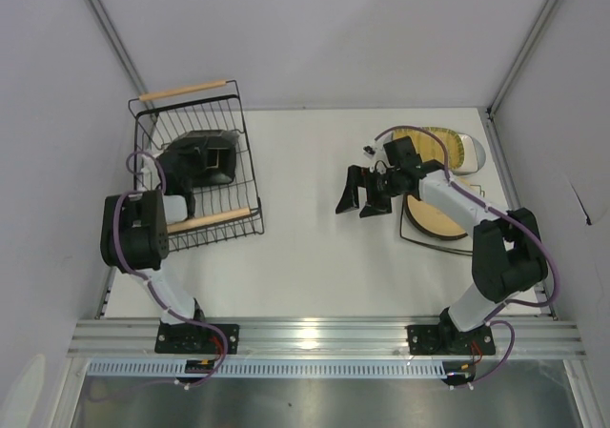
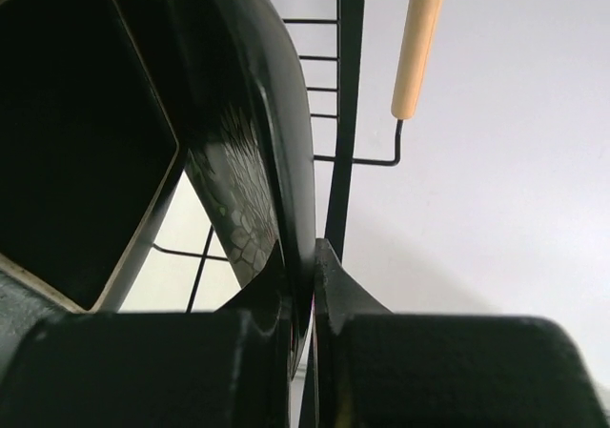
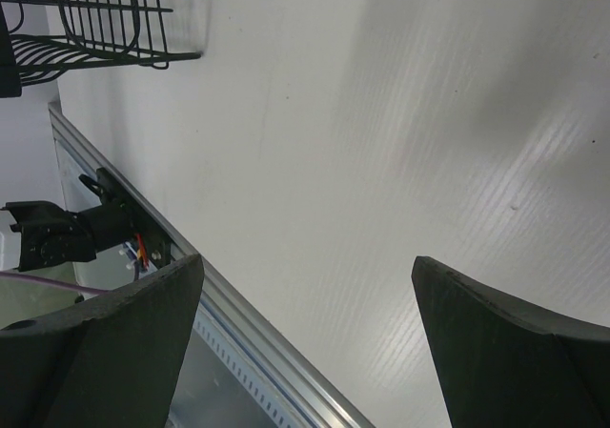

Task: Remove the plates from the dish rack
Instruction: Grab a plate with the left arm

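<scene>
Left in the dish rack [image 1: 250, 185], at the far left of the table: 2 dark square plates [image 1: 208, 158], standing on edge among the wires. No third plate made out in there from above. One pinched at its glossy rim by the left gripper [image 2: 313, 261], jaws nearly together with only the rim's thickness between. Not yet clear of the rack, as far as can be judged.

Already out, at the far right: a mustard ribbed plate [image 1: 440, 144], a pale round plate [image 1: 475, 153] just beside it toward the wall, a tan round plate [image 1: 429, 216] nearer the front. Partly covered by the right arm, so at least 3. Thin dark ring around the tan one, perhaps another rim beneath; cannot tell.

Judged: most of the unloading done, 2 plates to go.

Right gripper [image 1: 356, 205] mid-table, jaws spread wide, holding nothing, above bare surface.

Table [image 1: 305, 266] white, matte, faintly ribbed up close. Aluminium rail [image 1: 324, 333] along the near edge, both bases bolted there. Plain pale walls on 3 sides, with metal corner posts [image 1: 529, 42].
</scene>
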`<state>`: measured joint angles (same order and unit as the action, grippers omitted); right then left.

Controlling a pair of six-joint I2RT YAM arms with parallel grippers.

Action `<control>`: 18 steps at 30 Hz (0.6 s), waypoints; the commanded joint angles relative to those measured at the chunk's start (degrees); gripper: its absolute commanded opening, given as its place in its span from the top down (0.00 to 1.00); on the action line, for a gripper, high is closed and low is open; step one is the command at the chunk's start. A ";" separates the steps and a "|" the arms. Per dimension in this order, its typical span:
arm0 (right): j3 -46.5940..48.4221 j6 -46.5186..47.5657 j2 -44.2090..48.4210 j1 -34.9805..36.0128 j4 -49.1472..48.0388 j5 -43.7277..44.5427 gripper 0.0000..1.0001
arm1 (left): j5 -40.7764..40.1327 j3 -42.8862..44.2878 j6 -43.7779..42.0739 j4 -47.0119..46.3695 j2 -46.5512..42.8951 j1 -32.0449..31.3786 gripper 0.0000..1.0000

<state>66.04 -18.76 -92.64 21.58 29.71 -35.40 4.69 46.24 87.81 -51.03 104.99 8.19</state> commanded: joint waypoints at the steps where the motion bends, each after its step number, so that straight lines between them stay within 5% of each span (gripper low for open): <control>1: 2.25 0.48 -0.79 0.48 -0.71 -0.29 0.00 | 3.48 -1.23 -3.78 -8.03 -8.03 -0.10 1.00; 10: 2.87 0.75 -0.96 0.56 -0.97 -0.29 0.00 | 4.36 0.51 -12.66 -6.98 -17.01 0.16 1.00; 18: 2.43 0.83 -0.26 0.39 -1.06 0.06 0.00 | 10.33 2.89 -13.55 -17.17 -17.62 0.25 1.00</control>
<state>66.35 -18.74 -93.34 21.80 29.61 -35.38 11.03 43.99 75.96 -49.78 91.98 8.19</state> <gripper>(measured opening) 0.994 0.071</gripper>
